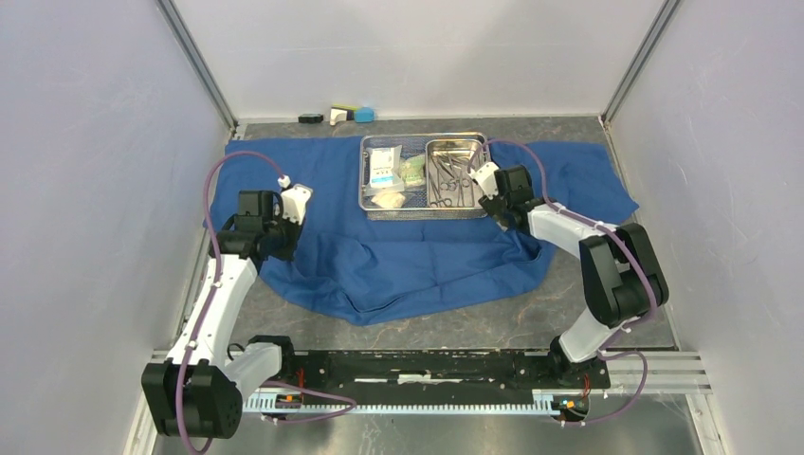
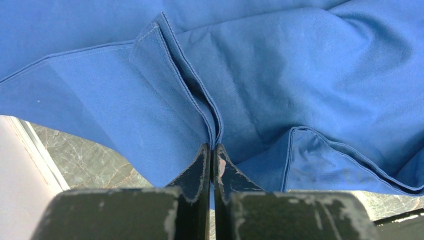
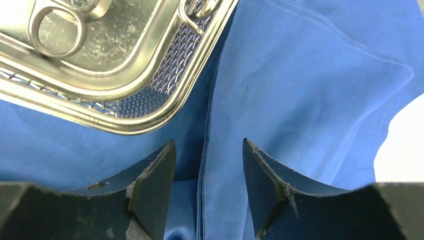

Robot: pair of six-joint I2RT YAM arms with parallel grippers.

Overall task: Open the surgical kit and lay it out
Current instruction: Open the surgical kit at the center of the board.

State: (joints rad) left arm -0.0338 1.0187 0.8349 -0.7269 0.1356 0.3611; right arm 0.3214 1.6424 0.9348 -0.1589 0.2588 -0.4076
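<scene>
Surgical kit, wrap opened but not smoothed. Blue cloth wrap (image 1: 408,256) lay spread under and around the wire-mesh basket (image 1: 424,215), running widest to the basket's left and near side, where the hem sagged in loose folds. In the basket, the steel pan (image 1: 457,142) filled the right half and held the scissor-like instruments (image 1: 444,182); three packets (image 1: 387,171) lay in the left half. Left gripper (image 2: 212,148), well left of the basket, was pinched tight on a doubled hem of the wrap. Right gripper (image 3: 207,146), just beside the basket's near right corner, stood partly open astride a raised crease and gripped nothing (no cloth was pressed between its fingers (image 3: 155,175)). Handling, as judged: each hem was best drawn low and outward from the basket, flattening the wrap without dragging the basket; the right gripper would first need to close on the crease. Room: bare table (image 1: 455,327) lay on the basket's near side. Side walls stood close beyond the wrap's ends, and small blocks (image 1: 339,115) sat beyond the basket's far side, leaving little margin for outward pulls.
</scene>
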